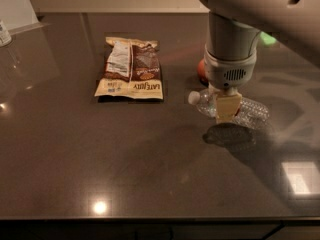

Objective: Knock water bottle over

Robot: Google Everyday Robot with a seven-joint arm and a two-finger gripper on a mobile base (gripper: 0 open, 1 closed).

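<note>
The water bottle is clear ribbed plastic and is on its side above the dark countertop. Its white cap points left and its body runs right. My gripper hangs straight down from the grey arm over the bottle's neck end and hides the bottle's middle. The label band is not visible. The gripper casts a dark shadow on the counter just in front of the bottle.
A brown and cream snack bag lies flat to the left of the bottle. A small orange-red object sits behind the gripper. A green item is at the back right. A white object stands at the far left edge.
</note>
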